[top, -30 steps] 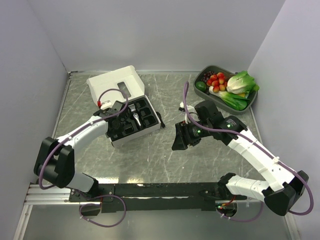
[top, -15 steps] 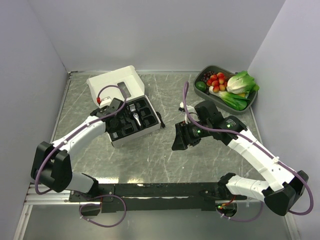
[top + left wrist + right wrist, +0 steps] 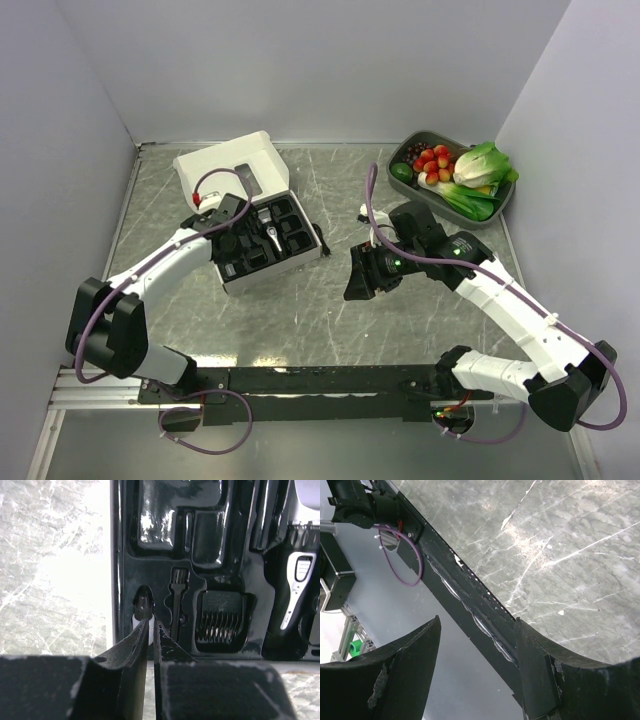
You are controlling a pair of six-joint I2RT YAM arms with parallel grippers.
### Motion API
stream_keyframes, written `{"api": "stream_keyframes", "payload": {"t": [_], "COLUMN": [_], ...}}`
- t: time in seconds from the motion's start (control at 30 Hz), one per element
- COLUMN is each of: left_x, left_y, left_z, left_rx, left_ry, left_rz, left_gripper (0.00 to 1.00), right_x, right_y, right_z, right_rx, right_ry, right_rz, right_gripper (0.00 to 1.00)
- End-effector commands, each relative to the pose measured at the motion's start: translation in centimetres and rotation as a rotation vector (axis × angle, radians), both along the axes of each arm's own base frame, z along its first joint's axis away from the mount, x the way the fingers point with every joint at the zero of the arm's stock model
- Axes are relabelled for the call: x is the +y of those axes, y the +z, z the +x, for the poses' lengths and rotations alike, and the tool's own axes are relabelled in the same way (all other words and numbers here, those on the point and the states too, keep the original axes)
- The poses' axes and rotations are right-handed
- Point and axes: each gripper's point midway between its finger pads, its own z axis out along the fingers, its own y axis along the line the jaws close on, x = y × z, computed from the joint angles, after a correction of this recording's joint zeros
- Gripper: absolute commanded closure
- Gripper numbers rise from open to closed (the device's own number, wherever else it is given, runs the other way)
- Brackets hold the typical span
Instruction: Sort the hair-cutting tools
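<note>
- Under your left wrist camera, the fingers of the left gripper (image 3: 151,623) fill the bottom of the frame. They cover the lower part of the small cylindrical bit (image 3: 143,601), so only its dark top and a pale collar show.
- At that view's right edge, the hair clipper (image 3: 296,582) lies in a tray slot, cut off by the frame.
- From overhead, your left arm's wrist covers the tray's left side, but the bit shows in the near left corner.
- The left wall of the black moulded tray (image 3: 118,555) runs just beside the bit, with bare marble-patterned table (image 3: 50,570) beyond it.
- The tray sits in the white cardboard box (image 3: 225,165), whose open flap lies toward the far wall.
- On the bit's other side sit a small brush (image 3: 176,597) and then the comb attachment (image 3: 217,616), each in its own recess, so room is tight there.
- Your left jaws are narrowed to a slit with their tips above the bit's collar. It isn't pinched, and still lies in its recess.
- Your right gripper (image 3: 477,622) is spread wide with nothing between its fingers. It hangs over bare table, well apart from the tray.
- A bowl (image 3: 408,148) of vegetables sits in the far right corner.
</note>
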Motion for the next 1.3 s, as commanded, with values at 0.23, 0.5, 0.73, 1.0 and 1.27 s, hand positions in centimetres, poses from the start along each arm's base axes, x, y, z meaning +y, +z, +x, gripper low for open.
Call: {"api": "stream_keyframes", "payload": {"t": [0.23,0.5,0.73,1.0,1.27], "left_x": [0.5,0.2,0.4,-0.4,-0.5], "left_y": [-0.4,-4.0,-4.1,0.8,5.5], "left_z": [1.1,-0.2,-0.3,1.6,2.0], "left_rx": [-0.021,0.044,0.046,-0.055,-0.143], "left_ry": [0.006,-0.001,0.003,-0.015,-0.034], "left_rz": [-0.012,-0.034,-0.021,-0.058,-0.089], "left_gripper": [0.86,0.87,0.88,0.84,0.68], "right_x": [0.4,0.3,0.3,0.4,0.5], "right_y": [-0.2,-0.5,-0.4,-0.5,-1.5], "right_z": [0.6,0.6,0.6,1.6,7.7], "right_rx": [-0.02,-0.015,-0.021,-0.043,-0.062], "right_ry": [0.013,0.012,0.014,-0.008,-0.17], "right_rz": [-0.005,-0.014,-0.019,-0.031,-0.108], "right_gripper": [0.31,0.31,0.31,0.31,0.28]}}
